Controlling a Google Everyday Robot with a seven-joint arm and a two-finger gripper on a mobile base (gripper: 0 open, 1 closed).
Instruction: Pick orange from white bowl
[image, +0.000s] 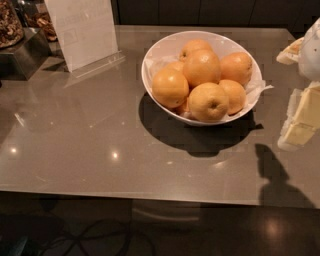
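The white bowl stands on the grey table at back centre-right. It is lined with crinkled white paper and holds several oranges in a heap. One deep-orange orange sits on top in the middle, another at the left and a third at the right. A paler yellow-orange one with a dark navel dimple lies at the front. My gripper comes in at the right edge of the view. It is to the right of the bowl, apart from it, and holds nothing that shows.
A clear stand with a white sign is at the back left. Beside it, a jar of nuts sits on a metal box. The table's front edge crosses the lower view. The gripper's shadow falls near it.
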